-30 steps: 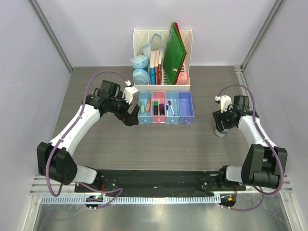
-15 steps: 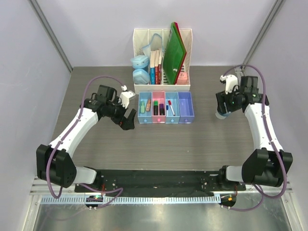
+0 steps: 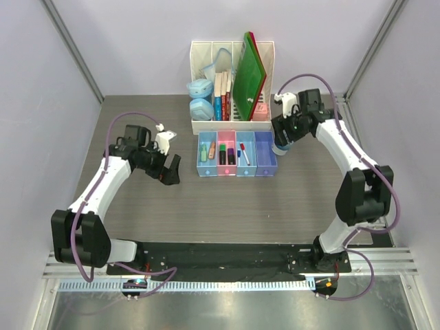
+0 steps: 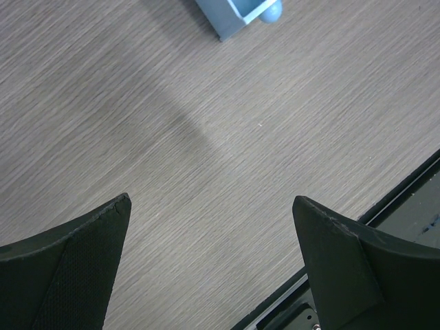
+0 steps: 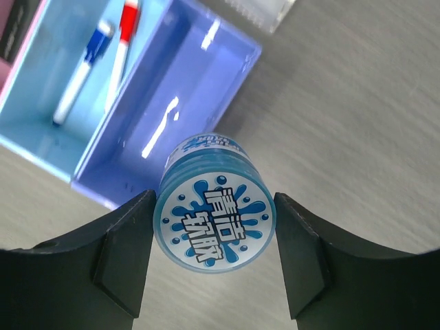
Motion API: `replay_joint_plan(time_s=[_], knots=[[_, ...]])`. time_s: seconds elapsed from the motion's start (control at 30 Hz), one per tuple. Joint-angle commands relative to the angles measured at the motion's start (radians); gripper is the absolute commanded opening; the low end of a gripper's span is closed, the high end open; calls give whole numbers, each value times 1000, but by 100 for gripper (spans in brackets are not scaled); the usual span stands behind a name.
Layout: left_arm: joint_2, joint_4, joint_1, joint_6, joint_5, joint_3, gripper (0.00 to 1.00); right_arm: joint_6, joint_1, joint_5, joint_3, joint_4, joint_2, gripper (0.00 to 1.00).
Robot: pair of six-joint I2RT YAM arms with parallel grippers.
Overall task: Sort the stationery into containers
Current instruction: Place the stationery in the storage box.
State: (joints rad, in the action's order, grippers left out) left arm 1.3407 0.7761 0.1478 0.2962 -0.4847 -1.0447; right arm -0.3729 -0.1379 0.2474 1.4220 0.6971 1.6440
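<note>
The right tool (image 5: 214, 205) is clenched on a round blue-lidded pot (image 5: 213, 230), with one black finger (image 5: 124, 258) pressed to each side. The pot's white-and-blue printed lid faces the wrist camera. In that view the pot overlaps the outer corner of a purple translucent oblong tray (image 5: 180, 103). From above it sits at that tray's right-hand edge, and whether pot and tray touch cannot be told.

Four such trays stand side by side in a row on the grey wood-grain tabletop (image 3: 227, 206), just in front of a tall white slotted file rack (image 3: 203, 51). From the left they are a light blue tray (image 3: 200, 152), a pink tray (image 3: 225, 170), a second light blue tray (image 3: 245, 169) and the purple one. The second light blue tray holds two thin white pens lying close together — a blue-capped pen (image 5: 81, 75) and a red-capped pen (image 5: 122, 42). Black markers (image 3: 223, 157) lie in the pink tray. A mint highlighter (image 3: 204, 149) and a small orange piece (image 3: 212, 150) lie in the leftmost tray.

The left tool (image 3: 170, 170) is released, its two dark fingers spread wide over bare tabletop to the left of the row and apart from it. Its wrist view catches only a corner of the leftmost tray at the top edge.
</note>
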Motion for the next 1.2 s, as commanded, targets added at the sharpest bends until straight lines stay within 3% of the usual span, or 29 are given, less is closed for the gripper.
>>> replay_joint_plan(time_s=[0.0,0.3,1.17], knots=[[-37,-6,-28,17,-35,-6,100,49,0,26,162,-84,72,19],[-26,-6,-65,23,-35,17,100,35,-45,21,278,-79,192,18],[-20,-1,-88,20,-68,14,100,11,-117,-31,201,-114,335,18]])
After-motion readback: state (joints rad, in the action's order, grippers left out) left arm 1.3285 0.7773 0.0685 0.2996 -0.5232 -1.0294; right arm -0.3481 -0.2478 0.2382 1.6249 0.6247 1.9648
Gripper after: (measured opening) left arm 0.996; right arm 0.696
